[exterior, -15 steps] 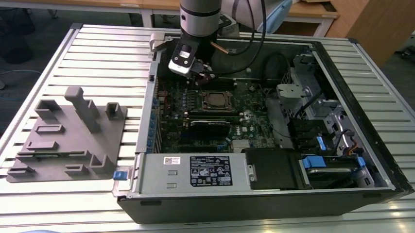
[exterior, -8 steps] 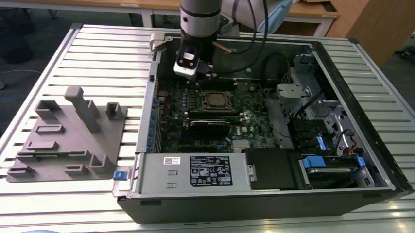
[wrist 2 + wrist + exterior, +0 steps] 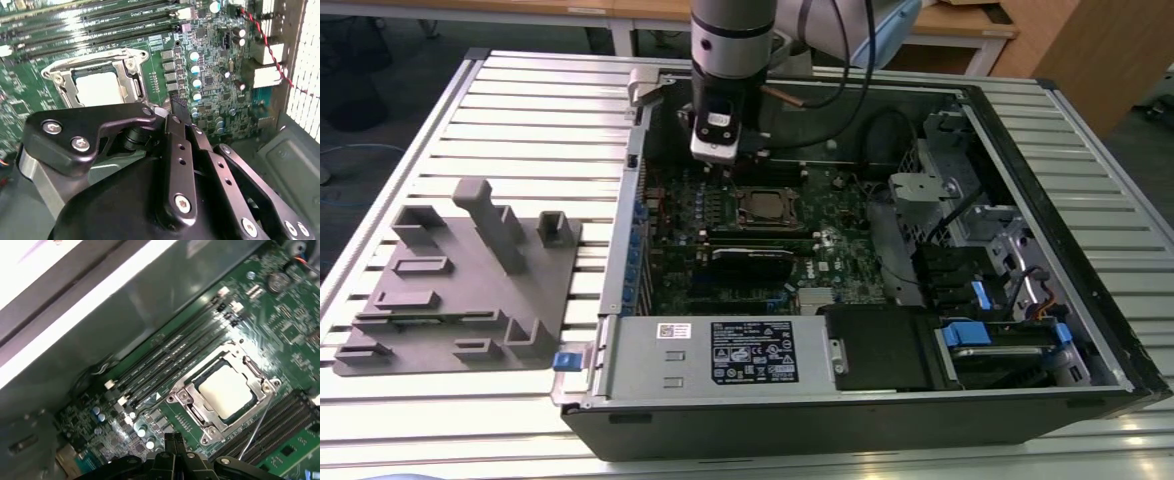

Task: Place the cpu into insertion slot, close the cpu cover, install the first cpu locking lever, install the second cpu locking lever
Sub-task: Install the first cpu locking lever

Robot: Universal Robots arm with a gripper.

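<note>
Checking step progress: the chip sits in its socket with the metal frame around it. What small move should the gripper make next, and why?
Probably ease the gripper toward the thin lever rod. The chip lies seated, the metal frame appears flat around it, and the rod beside them seems to stand free, unlatched.

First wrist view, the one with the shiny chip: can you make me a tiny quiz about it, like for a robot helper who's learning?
1. True or false: the cpu sits in the insertion slot.
2. The cpu cover is: A) standing straight up, B) lying flat around the cpu, C) gone.
3. Fill in: the circuit board is coloured ____.
Key: 1 true; 2 B; 3 green.
</note>
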